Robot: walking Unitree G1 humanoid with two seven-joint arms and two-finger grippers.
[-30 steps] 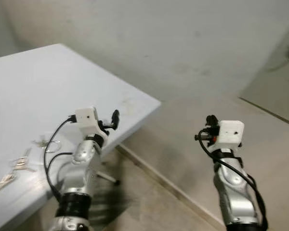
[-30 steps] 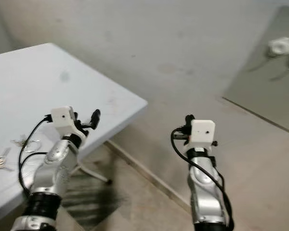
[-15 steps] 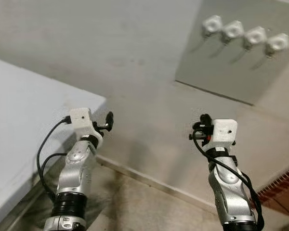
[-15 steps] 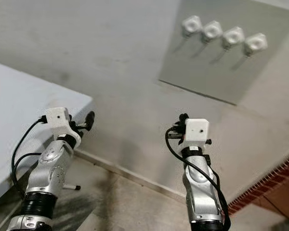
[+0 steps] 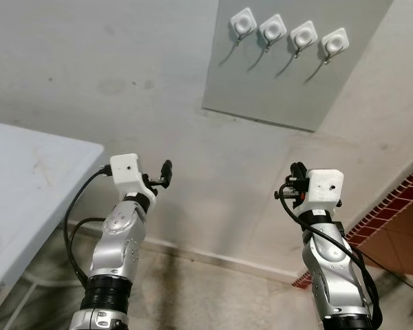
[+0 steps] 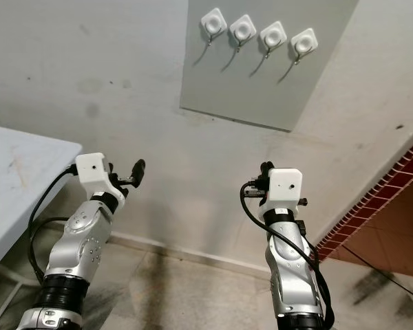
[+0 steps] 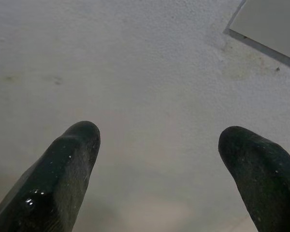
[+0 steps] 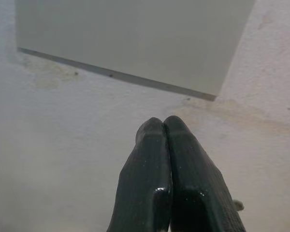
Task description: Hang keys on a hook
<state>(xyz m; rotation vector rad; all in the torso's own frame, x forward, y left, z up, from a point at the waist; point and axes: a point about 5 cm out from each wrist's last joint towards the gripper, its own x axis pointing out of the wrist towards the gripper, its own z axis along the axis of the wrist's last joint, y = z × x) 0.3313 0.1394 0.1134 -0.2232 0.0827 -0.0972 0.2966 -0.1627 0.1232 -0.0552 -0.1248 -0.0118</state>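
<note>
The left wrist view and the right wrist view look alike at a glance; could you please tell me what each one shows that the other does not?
In the left wrist view, the left gripper has its two black fingers spread wide apart with nothing between them, and just one corner of the grey panel appears. In the right wrist view, the right gripper has its fingers pressed together, pointing at the panel's lower edge, which spans most of the picture. Both share the pale, stained wall behind the fingers and that same grey panel.
</note>
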